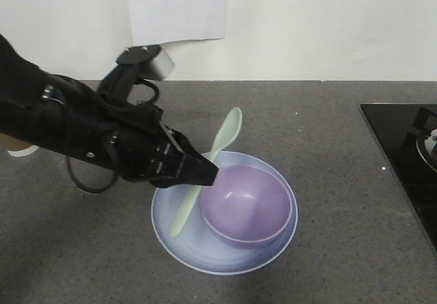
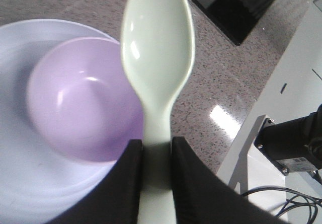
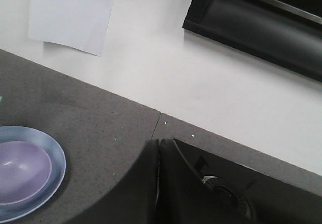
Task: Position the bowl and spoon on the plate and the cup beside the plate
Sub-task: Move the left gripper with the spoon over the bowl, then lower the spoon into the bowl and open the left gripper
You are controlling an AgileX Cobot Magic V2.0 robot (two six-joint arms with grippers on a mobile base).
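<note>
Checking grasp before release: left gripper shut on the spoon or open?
Shut on it. In the left wrist view both fingers press the spoon handle; the front view shows the left gripper holding it above the plate.

wall paper sheet [image 3: 73, 15] (reads "景")

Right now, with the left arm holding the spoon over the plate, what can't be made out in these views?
- Cup: front view, mostly hidden behind the left arm; only a sliver shows at the left edge.
- Spoon middle: front view, covered by the left gripper.
- Plate and bowl: right wrist view, cut off by the left and bottom edges.
- Right gripper: absent from the front view.
</note>
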